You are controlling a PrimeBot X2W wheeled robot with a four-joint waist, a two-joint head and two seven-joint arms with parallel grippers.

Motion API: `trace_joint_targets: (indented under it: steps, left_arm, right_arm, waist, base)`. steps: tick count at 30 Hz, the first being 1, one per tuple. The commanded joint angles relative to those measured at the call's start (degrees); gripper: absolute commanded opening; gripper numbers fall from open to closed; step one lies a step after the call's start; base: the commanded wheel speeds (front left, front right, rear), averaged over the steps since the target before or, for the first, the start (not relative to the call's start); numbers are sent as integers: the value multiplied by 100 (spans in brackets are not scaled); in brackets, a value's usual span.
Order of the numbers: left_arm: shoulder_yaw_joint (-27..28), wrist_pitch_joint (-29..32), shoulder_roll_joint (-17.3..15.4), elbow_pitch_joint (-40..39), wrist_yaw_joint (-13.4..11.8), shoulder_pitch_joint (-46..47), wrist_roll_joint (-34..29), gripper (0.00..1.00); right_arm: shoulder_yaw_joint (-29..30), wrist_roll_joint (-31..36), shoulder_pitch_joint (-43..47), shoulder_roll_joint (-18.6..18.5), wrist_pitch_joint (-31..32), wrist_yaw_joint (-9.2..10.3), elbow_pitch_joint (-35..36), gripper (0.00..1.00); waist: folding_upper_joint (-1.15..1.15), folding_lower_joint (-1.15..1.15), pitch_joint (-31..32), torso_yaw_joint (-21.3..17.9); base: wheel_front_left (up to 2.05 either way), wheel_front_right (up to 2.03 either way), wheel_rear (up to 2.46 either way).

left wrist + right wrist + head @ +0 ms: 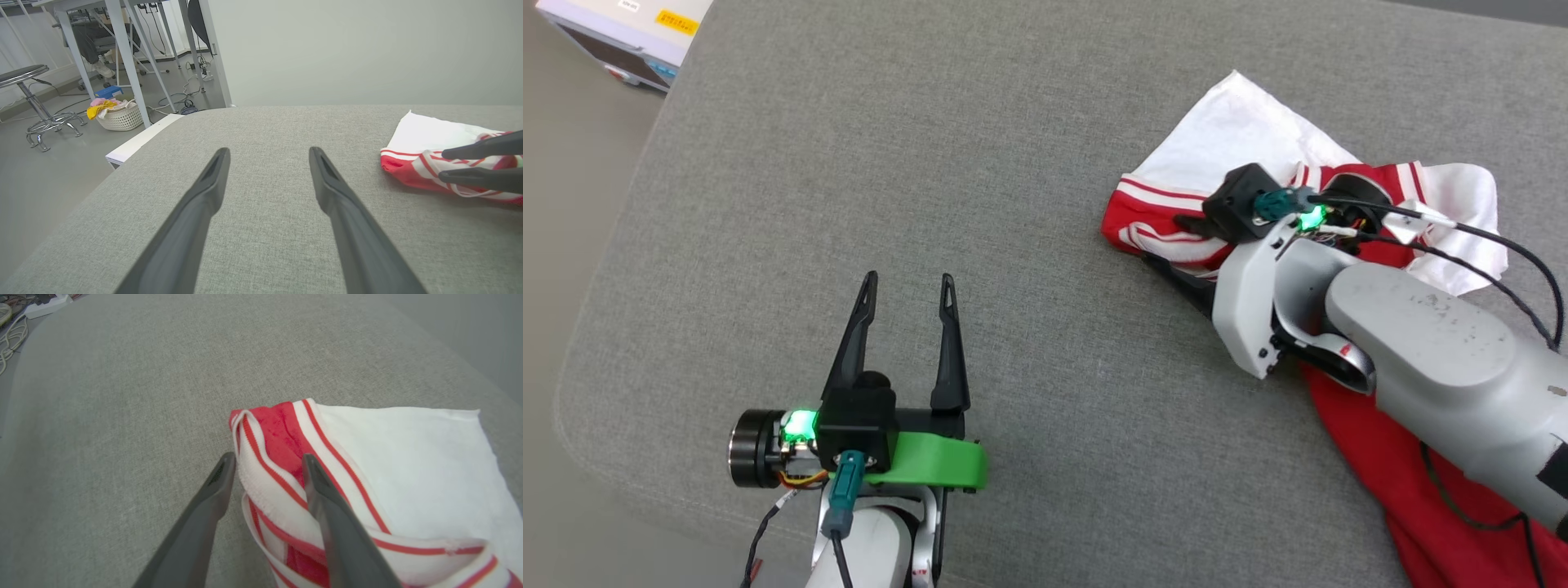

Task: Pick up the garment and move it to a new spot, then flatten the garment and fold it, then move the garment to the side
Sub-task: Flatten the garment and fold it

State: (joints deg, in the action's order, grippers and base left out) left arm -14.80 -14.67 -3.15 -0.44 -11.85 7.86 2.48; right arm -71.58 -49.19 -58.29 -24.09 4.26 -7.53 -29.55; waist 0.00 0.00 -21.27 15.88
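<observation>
The garment (1233, 139) lies crumpled at the right of the grey padded surface, red with a white sleeve and red-white striped trim. My right gripper (1168, 238) is at its left edge. In the right wrist view its fingers (267, 457) stand apart with a fold of striped trim (282, 486) loose between them, and the white sleeve (408, 465) spreads to the right. The left wrist view shows the garment (412, 134) with the right gripper (443, 165) at the far right. My left gripper (910, 279) (269, 150) hovers open over bare surface, well left of the garment, holding nothing.
The grey padded surface (1045, 327) has a rounded edge at the left and front. A white box (629, 33) sits past its far left corner. Off the surface are a laundry basket (118, 116), a stool (28, 77) and table legs (126, 61).
</observation>
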Motion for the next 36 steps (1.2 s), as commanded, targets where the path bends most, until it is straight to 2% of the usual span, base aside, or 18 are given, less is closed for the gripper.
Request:
trace_joint_targets:
  steps: [1, 5, 9, 12, 16, 21, 24, 26, 27, 31, 36]
  left_arm:
    - [47, -33, 24, 8, -26, 19, -42, 100]
    - [130, -33, -8, -13, -22, -134, -92, 100]
    - [184, -33, -60, -48, -21, -289, -138, 100]
    - [204, -33, -95, -80, -15, -367, -161, 100]
    - [215, -33, -126, -108, -5, -427, -179, 100]
    - [211, -33, -135, -131, 8, -436, -188, 100]
    - [198, -33, -134, -136, 20, -413, -192, 100]
    - [187, -33, -133, -138, 29, -394, -196, 100]
    - [171, -33, -130, -151, 38, -359, -199, 100]
    - [133, -33, -116, -183, 42, -296, -193, 100]
    - [80, -33, -86, -206, 38, -168, -168, 100]
  right_arm:
    - [71, 33, -107, -124, -283, 4, 64, 100]
    - [465, 157, 50, -453, -938, 4, 341, 100]
    - [1283, 285, 389, -907, -1351, 4, 661, 100]
    - [1956, 473, 656, -1243, -1421, 4, 823, 100]
    - [2823, 732, 1010, -1643, -1173, 4, 1115, 100]
    - [3624, 718, 1402, -2036, -316, 4, 1693, 100]
    - [3734, 487, 1538, -2296, 474, 4, 1987, 100]
    - [3716, 237, 1608, -2443, 1144, 4, 2132, 100]
    - [3657, -143, 1673, -2624, 2137, 4, 2271, 100]
    - [3561, -202, 1622, -2712, 2985, 4, 2279, 100]
    - [3434, -38, 1470, -2561, 3526, 4, 1974, 100]
  waist:
    - [0, 0, 182, -118]
    - [0, 0, 425, -266]
    - [0, 0, 634, -410]
    - [0, 0, 704, -499]
    - [0, 0, 741, -577]
    - [0, 0, 727, -623]
    - [0, 0, 697, -613]
    - [0, 0, 672, -597]
    - [0, 0, 602, -554]
    - [0, 0, 443, -472]
    - [0, 0, 136, -322]
  base:
    - [0, 0, 0]
    - [0, 0, 0]
    - [0, 0, 0]
    - [0, 0, 0]
    - [0, 0, 0]
    - [0, 0, 0]
    - [0, 0, 0]
    - [0, 0, 0]
    - [0, 0, 0]
    - [0, 0, 0]
    - [0, 0, 0]
